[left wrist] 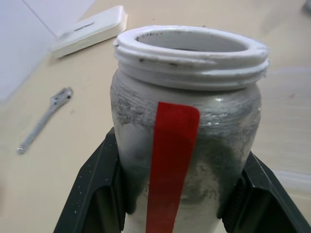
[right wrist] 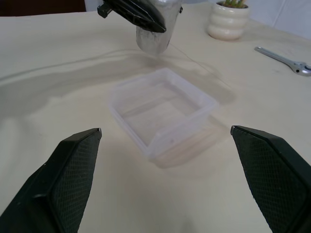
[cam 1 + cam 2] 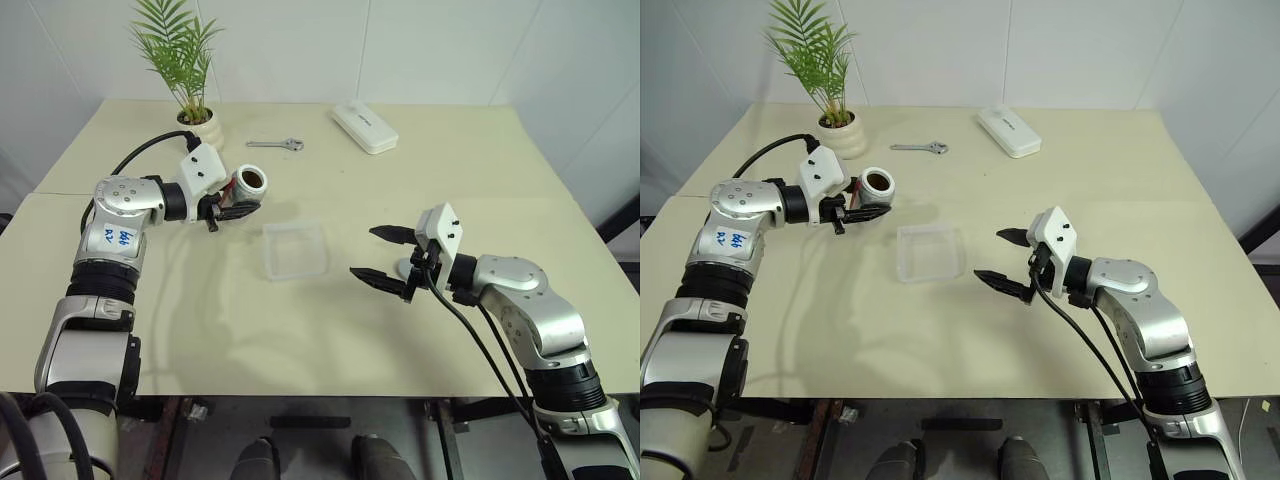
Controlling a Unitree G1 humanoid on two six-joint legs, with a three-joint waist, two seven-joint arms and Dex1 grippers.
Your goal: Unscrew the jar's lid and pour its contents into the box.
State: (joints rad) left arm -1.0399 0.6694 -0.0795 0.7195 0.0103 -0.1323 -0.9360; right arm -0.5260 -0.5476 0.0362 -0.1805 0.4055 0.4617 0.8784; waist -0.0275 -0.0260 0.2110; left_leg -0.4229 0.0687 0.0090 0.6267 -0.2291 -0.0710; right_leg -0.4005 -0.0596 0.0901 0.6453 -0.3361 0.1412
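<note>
Lid's off, pour step in hand: left gripper [image 3: 228,208] fingers clamped on the open jar [image 3: 247,183], held upright above the table, short of the box [image 3: 295,248]. Right gripper [image 3: 388,258] fingers spread, empty. Next: carry jar over box & tip mouth down

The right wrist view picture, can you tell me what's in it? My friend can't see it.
A clear plastic box sits empty on a cream table, seen between the two spread black fingers of the right hand. Beyond the box, the left hand holds the jar above the table, with a white plant pot and a wrench farther off.
</note>
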